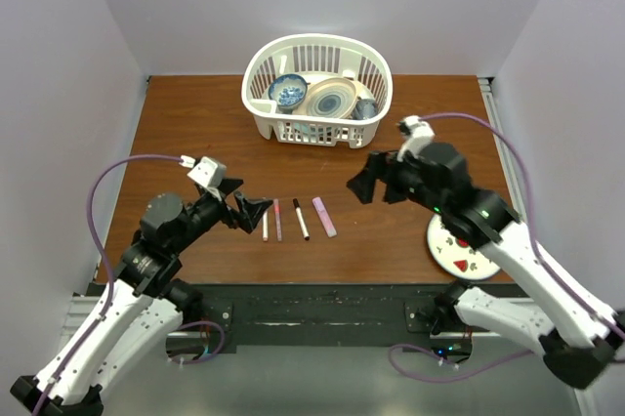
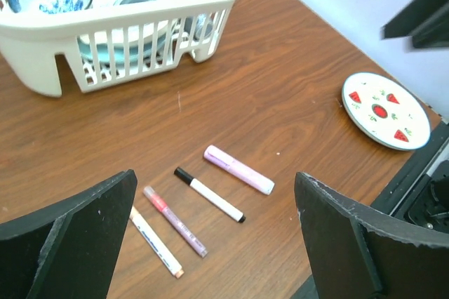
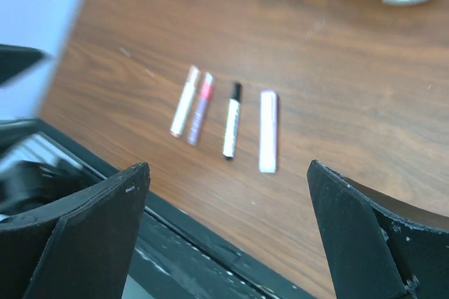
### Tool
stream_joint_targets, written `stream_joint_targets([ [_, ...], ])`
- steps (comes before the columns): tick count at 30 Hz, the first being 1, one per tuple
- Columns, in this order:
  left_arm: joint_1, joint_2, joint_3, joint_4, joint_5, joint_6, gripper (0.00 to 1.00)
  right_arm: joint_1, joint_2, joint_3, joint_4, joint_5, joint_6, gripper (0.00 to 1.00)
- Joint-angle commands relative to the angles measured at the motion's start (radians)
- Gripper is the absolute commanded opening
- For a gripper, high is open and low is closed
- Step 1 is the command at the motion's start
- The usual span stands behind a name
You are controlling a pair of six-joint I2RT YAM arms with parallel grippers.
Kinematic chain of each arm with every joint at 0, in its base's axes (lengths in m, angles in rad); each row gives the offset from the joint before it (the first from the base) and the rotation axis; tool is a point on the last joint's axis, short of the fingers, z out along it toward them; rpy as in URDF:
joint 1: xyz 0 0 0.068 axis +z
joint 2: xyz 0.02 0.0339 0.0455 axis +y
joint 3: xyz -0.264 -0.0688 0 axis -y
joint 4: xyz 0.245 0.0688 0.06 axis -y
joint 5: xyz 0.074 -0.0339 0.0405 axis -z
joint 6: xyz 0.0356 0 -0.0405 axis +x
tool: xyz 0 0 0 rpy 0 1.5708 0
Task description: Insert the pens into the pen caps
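Both arms hover over the tabletop (image 1: 195, 123), angled inward. Left end effector (image 1: 251, 211) spread wide, empty, just left of the pens (image 1: 301, 220). Right end effector (image 1: 376, 180) spread, empty. The four pens lie side by side at near-centre.

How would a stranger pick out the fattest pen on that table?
Start at the white dish basket at the far side of the wooden table. In front of it, four pens lie in a row. The lilac highlighter is the rightmost from above and thicker than the rest.
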Motion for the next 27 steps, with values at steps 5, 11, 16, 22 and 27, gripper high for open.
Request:
stream_joint_targets([
  [5, 0.005, -0.129, -0.037, 0.107, 0.061, 0.036, 0.99, 0.0, -0.348, -0.155, 0.1, 0.054, 0.076, 0.99],
  [11, 0.005, -0.175, -0.058, 0.127, 0.033, 0.042, 1.0, 0.0, -0.371, -0.175, 0.034, 0.074, 0.064, 0.99],
  [16, 0.005, -0.163, -0.057, 0.128, 0.036, 0.047, 1.0, 0.001, -0.328, -0.178, 0.045, 0.042, 0.047, 0.99],
  [22, 0.005, -0.163, -0.057, 0.126, 0.036, 0.05, 0.99, 0.001, -0.287, -0.175, 0.058, 0.016, 0.05, 0.99],
  [27, 0.005, -0.163, -0.058, 0.124, 0.035, 0.052, 0.99, 0.0, -0.284, -0.182, 0.062, 0.01, 0.049, 0.99],
])
